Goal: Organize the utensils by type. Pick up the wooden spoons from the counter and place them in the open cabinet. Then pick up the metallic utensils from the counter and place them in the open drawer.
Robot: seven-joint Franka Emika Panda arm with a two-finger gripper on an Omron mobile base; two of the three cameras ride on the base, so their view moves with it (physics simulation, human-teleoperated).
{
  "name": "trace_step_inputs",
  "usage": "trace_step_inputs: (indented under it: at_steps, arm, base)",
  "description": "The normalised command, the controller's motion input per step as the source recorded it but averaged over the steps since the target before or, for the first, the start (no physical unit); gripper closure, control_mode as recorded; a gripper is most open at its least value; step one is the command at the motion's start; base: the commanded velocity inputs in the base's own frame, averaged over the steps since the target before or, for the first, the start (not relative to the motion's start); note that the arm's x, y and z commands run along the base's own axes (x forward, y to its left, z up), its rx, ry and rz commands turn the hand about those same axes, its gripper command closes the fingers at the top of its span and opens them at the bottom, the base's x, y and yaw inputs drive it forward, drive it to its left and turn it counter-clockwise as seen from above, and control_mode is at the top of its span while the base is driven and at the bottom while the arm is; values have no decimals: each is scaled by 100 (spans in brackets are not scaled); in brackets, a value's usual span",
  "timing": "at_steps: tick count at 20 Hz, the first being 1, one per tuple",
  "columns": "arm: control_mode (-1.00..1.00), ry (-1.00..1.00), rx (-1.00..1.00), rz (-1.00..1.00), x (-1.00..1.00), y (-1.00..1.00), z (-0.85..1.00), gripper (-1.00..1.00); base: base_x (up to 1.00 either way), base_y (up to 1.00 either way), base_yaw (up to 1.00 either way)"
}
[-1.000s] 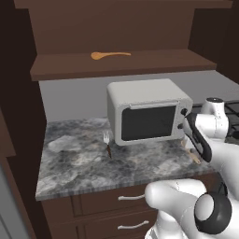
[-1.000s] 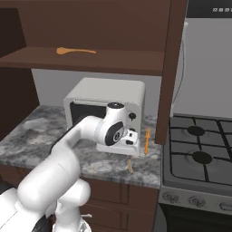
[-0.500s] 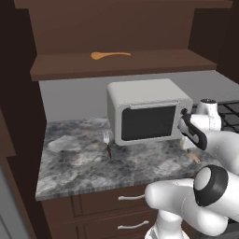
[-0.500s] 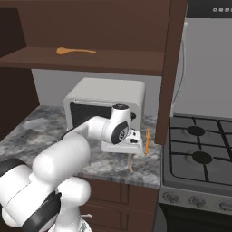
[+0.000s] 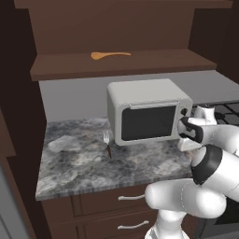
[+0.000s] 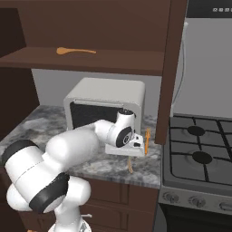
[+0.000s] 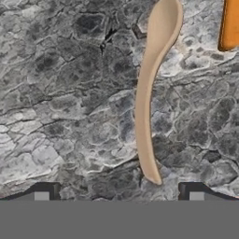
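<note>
Since earlier frame our arm swung lower over counter (image 5: 84, 163). Gripper (image 7: 119, 191) jaws open above pale spoon (image 7: 148, 88); orange spoon (image 5: 109, 55) shelved; fork (image 5: 108, 142), orange-handled utensil (image 6: 147, 138) remain.

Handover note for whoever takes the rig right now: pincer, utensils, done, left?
Pincer: open, holding nothing, hanging over the pale beige wooden spoon, whose handle end lies between the fingertips.
Done: the orange-tan wooden spoon lies on the dark brown cabinet shelf.
On the grey marbled counter: the beige spoon, the orange-handled utensil beside it, and the small silver fork with reddish-brown handle left of the white microwave.
Left: beige spoon to the cabinet, then both metal utensils into the drawer.
</note>
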Motion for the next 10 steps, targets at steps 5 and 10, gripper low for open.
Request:
trace_step_inputs:
  at_steps: [5, 10]
  arm:
    - [-100, -2, 0, 0, 19, -4, -20, -100]
    - [-100, -1, 0, 0, 19, -2, -17, -100]
  base:
    - [0, 0, 0]
    - [0, 0, 0]
